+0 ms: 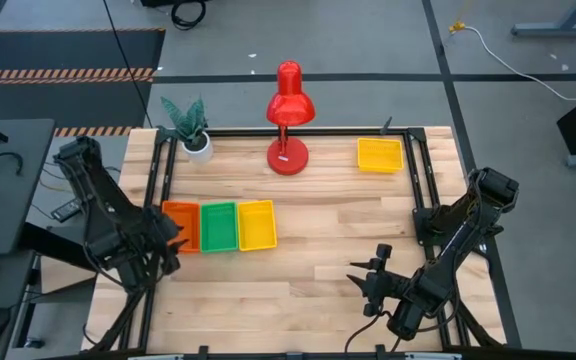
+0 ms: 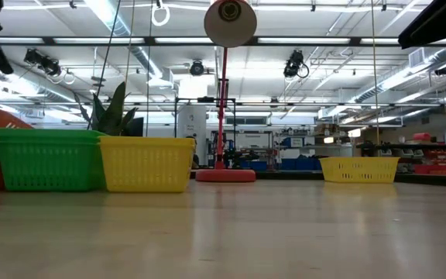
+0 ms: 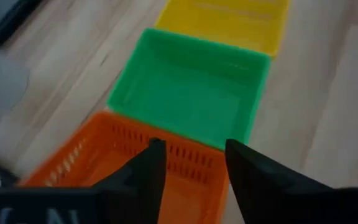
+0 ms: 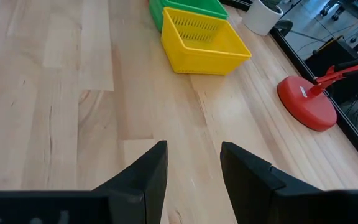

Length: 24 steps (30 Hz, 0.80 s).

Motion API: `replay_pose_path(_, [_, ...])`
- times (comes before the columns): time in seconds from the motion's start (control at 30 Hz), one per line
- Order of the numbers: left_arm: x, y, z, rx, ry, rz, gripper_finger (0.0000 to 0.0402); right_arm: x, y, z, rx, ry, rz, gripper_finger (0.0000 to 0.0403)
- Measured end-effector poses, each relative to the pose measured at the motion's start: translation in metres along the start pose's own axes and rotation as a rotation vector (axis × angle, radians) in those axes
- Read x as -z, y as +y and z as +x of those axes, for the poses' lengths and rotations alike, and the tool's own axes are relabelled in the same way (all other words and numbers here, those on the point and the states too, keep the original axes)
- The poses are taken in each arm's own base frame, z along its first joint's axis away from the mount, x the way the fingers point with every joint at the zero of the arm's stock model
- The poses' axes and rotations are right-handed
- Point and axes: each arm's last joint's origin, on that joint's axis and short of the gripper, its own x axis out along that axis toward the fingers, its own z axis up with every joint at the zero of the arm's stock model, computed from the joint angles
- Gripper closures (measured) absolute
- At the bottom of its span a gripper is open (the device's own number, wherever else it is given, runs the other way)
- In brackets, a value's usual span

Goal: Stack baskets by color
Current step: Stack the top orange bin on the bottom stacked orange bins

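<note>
Orange basket (image 1: 180, 224), green basket (image 1: 218, 226) and yellow basket (image 1: 256, 224) sit side by side, left of centre. Left gripper (image 3: 190, 163) spread above orange rim; right gripper (image 4: 193, 163) spread, empty, lower right.

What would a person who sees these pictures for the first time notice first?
The eye goes first to the row of three bright baskets at the table's left edge: orange basket, green basket and yellow basket, side by side. The left hand hovers open above the orange one. A red desk lamp stands at the far middle, and a lone yellow basket sits far right.
</note>
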Motion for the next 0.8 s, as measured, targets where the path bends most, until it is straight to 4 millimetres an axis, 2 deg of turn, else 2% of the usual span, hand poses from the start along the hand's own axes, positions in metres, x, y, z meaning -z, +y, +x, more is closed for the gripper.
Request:
replay_pose_path(0.17, [0.019, 0.019, 0.017, -0.219, 0.193, -0.245, 0.0271, 0.000, 0.000, 0.000, 0.000, 0.000, -0.001, 0.0249])
replay_pose_path(0.37, [0.015, 0.017, 0.020, -0.252, 0.217, -0.316, 0.0334, 0.000, -0.001, 0.001, 0.004, 0.002, -0.018, 0.0249])
replay_pose_path(0.57, [0.015, 0.015, 0.025, -0.283, 0.339, -0.416, 0.0388, -0.001, -0.001, 0.001, 0.005, 0.002, -0.020, 0.0249])
replay_pose_path(0.67, [0.015, 0.013, 0.026, -0.277, 0.407, -0.460, 0.0396, -0.001, -0.001, 0.002, 0.005, 0.002, -0.021, 0.0249])
replay_pose_path(0.8, [0.013, 0.008, 0.029, -0.222, 0.412, -0.451, 0.0388, -0.001, -0.001, 0.001, 0.005, 0.002, -0.022, 0.0249])
